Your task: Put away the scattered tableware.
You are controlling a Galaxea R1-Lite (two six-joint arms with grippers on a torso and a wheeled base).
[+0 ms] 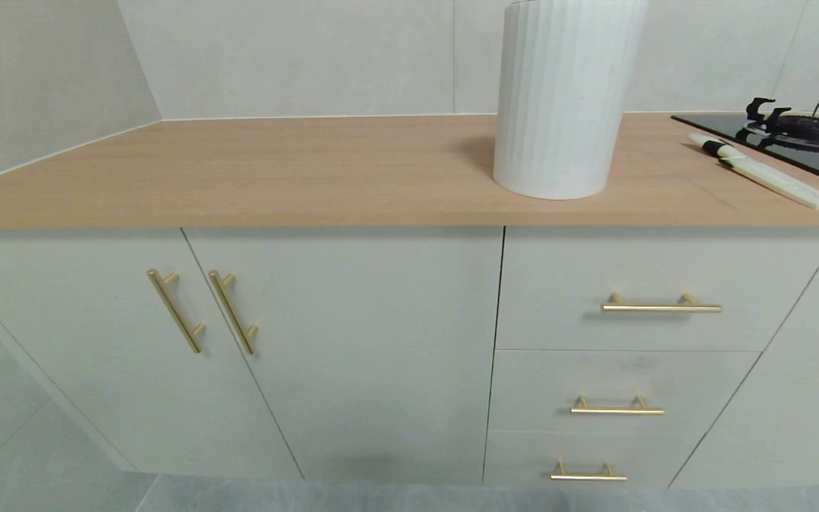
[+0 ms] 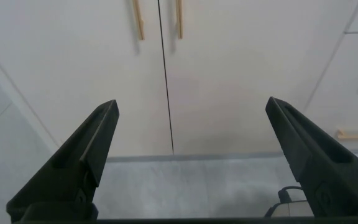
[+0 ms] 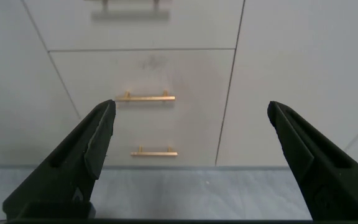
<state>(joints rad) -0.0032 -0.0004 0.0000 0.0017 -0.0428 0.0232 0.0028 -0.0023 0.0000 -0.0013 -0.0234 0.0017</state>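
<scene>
L gripper (image 2: 190,104) is low in front of the cabinet doors (image 1: 352,341), jaws spread wide, nothing btwn them. Its two dark fingers (image 2: 92,143) frame the seam btwn the doors and a strip of grey floor (image 2: 197,186) below.

Far left, a tiled wall (image 1: 40,78) meets the wood countertop (image 1: 274,171) at the corner. Under the counter on the left are the two pale doors, each w/ a slanted gold door handle: one (image 1: 175,311) just left of the seam, the other (image 1: 233,311) just right of it, close together.

Right of centre on the counter stands a tall white ribbed container (image 1: 559,99), upright, near the front edge, its top cut off by the frame.

Below and right of it is a stack of three drawers, each w/ a horizontal gold bar: top bar (image 1: 661,306), middle bar (image 1: 617,409), bottom bar (image 1: 589,475).

R gripper (image 3: 190,106) is in front of those drawers, low, also opened wide and holding nothing. The lower two bars sit btwn its fingers in the wrist view.

Far right on the counter lies a white knife (image 1: 758,171) w/ a black band, flat, angled, well apart from the container. It's just beside the black glass hob (image 1: 708,122); can't tell if they touch. A black burner grate (image 1: 807,128) sits on the hob.
</scene>
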